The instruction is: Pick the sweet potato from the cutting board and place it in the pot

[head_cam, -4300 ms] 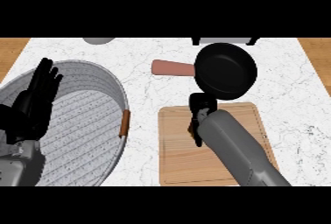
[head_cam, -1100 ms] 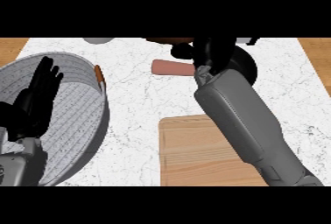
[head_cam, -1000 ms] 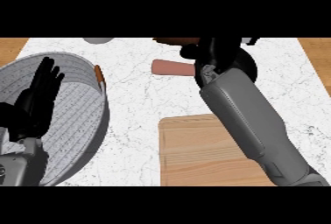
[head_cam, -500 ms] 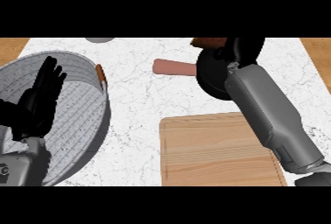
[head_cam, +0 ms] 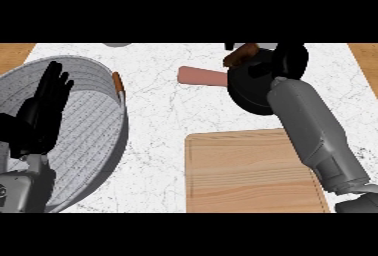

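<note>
Releasing the sweet potato from the right hand over the black pan, off the cutting board, basket well apart leftward beneath the open, resting left hand.

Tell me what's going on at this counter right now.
The robot's right hand is stretched over the black frying pan, releasing a brown sweet potato at its top edge. The wooden cutting board is bare. The left hand rests open over the large grey basket.
</note>
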You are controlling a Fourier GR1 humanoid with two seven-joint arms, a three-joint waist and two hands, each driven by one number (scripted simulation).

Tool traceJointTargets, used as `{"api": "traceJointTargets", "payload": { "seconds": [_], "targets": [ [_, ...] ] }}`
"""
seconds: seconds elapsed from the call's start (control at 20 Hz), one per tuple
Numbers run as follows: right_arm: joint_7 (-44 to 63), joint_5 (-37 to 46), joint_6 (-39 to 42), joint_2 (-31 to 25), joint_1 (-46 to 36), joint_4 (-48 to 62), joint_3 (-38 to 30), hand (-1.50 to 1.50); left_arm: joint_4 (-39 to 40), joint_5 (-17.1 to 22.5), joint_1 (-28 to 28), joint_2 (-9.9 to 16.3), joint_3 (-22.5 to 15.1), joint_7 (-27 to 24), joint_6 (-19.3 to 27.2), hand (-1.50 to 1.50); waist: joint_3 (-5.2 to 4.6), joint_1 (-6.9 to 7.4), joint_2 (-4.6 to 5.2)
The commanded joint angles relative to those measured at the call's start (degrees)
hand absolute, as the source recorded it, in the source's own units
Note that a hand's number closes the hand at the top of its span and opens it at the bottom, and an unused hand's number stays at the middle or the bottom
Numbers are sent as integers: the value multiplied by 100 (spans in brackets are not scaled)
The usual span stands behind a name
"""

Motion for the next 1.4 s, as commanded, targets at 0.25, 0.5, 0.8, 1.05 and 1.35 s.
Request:
{"api": "traceJointTargets", "payload": {
  "seconds": [0.25,0.5,0.8,1.05,1.35],
  "targets": [
    [-2336,-1818,-357,287,180,-382,-1271,-150,-103,-111,200,-116,-132,-73,8,0,8,-18,-14],
    [-3266,-2610,-188,72,131,-426,-1898,-150,-157,-183,259,-227,-203,-114,54,0,-1,-49,-32],
    [-3848,-3365,474,-222,719,-863,-2254,-150,-536,-108,272,-2,-9,404,-10,0,-6,-144,-83],
    [-3367,-3628,1173,-288,1958,-2471,-1964,-150,-177,-158,159,-101,161,146,74,0,-12,-280,-113],
    [-3150,-4015,1772,-710,2695,-3287,-2000,-150,259,-152,41,-121,272,-94,-98,0,-12,-250,-95]
  ]
}}
